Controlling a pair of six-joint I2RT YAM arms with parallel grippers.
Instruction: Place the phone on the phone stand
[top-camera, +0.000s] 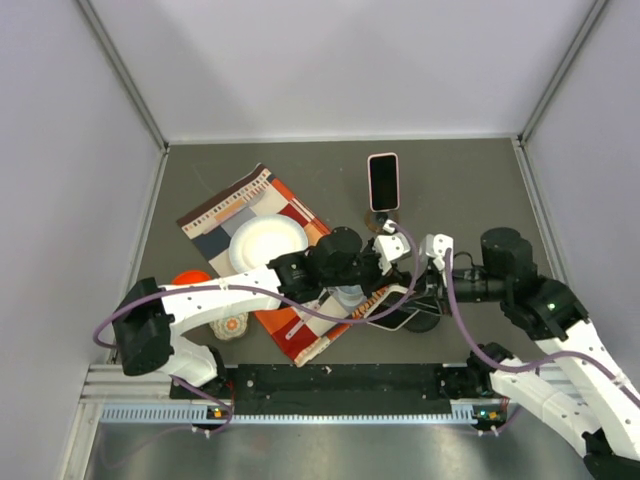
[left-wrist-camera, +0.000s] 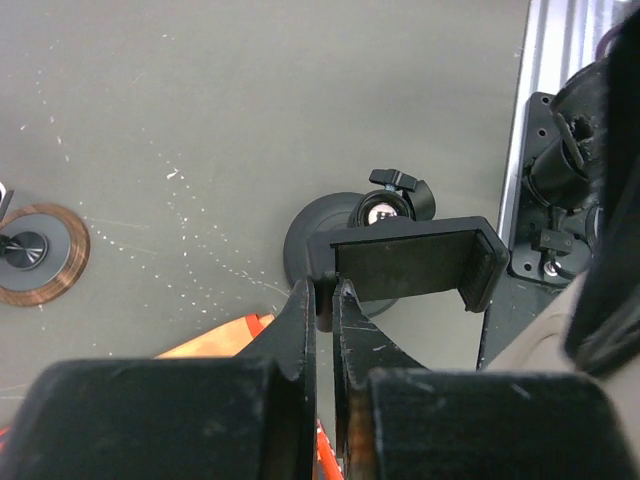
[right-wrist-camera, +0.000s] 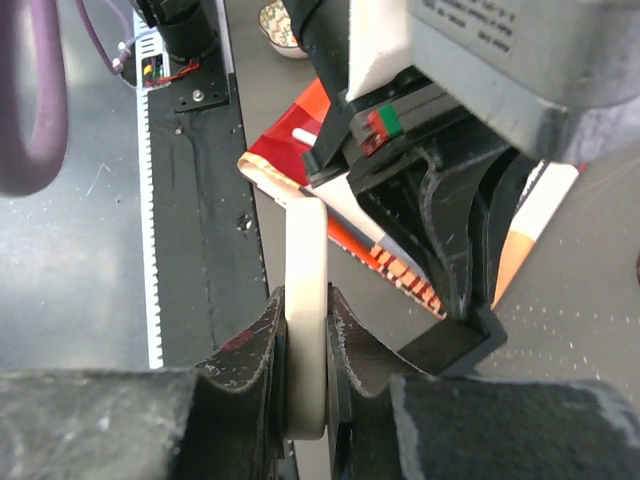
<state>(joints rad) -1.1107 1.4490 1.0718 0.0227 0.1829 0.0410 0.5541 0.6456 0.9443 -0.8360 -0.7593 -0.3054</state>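
Now your right jaws clamp the phone, left jaws pinch the phone stand; mounting not yet done.

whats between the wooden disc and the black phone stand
Only bare table lies between the wooden disc and the black phone stand, shown in the left wrist view.

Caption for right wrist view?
Right gripper clamps the phone edge-on, beside the left gripper pinching the black phone stand.
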